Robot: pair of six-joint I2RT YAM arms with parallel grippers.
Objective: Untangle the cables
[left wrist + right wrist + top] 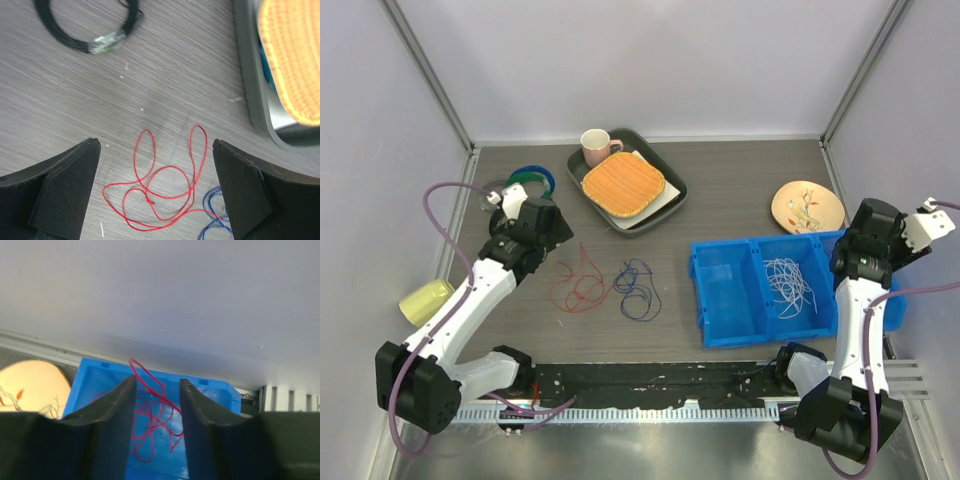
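Desk (175,75) holds a red cable (151,202) under my wide-open left gripper (155,145); my right gripper (157,382), narrowly parted, hovers over a magenta cable (141,370).

Ahead of my left fingers (65,190) and off to the left lies a black coil (75,45). Ahead to the right, a dark tray (250,80) bears an orange woven mat (295,60). Beneath my right fingers (110,425) sits a blue bin (210,392), with a patterned plate (30,385) to their left.

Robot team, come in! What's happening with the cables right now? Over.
Left gripper open above red cable on table. Right gripper open over blue bin, magenta cable inside. Blue cable close beside red one, may snag.
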